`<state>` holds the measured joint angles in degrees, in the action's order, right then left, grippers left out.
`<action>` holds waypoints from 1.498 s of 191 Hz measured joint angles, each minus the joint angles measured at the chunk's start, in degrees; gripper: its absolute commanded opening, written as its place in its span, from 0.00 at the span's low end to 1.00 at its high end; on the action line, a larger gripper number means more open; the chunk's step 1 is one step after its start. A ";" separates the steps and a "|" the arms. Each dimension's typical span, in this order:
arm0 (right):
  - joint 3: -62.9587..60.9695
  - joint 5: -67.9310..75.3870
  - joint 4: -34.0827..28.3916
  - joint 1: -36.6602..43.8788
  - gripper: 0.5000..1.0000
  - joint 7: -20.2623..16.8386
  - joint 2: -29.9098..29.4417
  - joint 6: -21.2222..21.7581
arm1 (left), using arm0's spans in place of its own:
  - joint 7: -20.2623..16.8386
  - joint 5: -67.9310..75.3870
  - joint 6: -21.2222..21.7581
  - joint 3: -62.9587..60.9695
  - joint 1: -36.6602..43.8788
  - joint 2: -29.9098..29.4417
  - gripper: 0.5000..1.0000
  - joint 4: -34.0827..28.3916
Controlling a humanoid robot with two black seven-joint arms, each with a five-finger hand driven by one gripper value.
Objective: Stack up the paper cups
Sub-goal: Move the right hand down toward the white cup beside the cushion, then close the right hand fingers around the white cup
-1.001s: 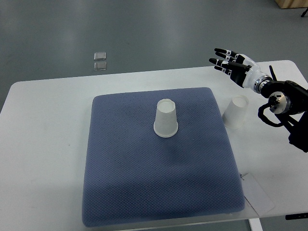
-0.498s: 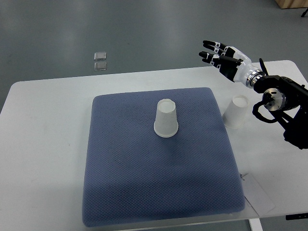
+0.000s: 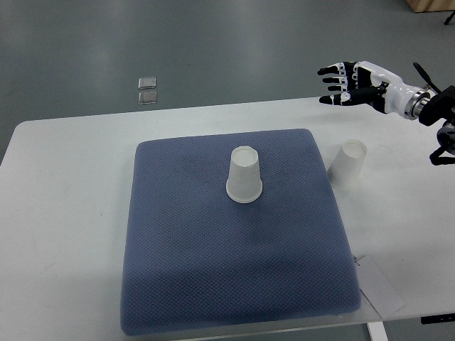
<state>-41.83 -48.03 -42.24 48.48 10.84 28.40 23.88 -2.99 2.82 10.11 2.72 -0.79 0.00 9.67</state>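
Right robot hand [image 3: 348,84] is hovering released, fingers spread, above table [image 3: 71,185] far edge; one paper cup [image 3: 244,175] is sitting inverted on blue mat [image 3: 234,284], second cup [image 3: 348,165] beside mat.

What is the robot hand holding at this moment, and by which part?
Nothing is held. The right hand is open in the air above the table's far edge, apart from both upside-down paper cups: one on the white table, one on the blue mat.

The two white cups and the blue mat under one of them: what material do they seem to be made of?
Both cups, one on the mat and one beside it, look like matte white paper, thin-walled. The mat looks like soft woven or foam-backed fabric: dotted texture, rounded edges.
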 measured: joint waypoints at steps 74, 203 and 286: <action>16.65 -15.78 -9.93 5.35 0.80 4.76 10.18 -4.23 | 0.00 0.00 0.00 0.00 0.01 0.00 1.00 0.00; 29.57 -26.34 -9.97 5.74 0.80 6.38 10.75 -14.89 | 0.00 0.00 0.00 0.00 0.00 0.00 1.00 0.00; 32.24 -27.81 -8.24 5.69 0.80 5.77 8.96 -18.00 | 0.00 0.00 0.00 0.00 0.00 0.00 1.00 0.00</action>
<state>-9.59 -75.84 -50.48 54.18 16.61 37.36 5.88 -2.99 2.81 10.11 2.72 -0.79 0.00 9.67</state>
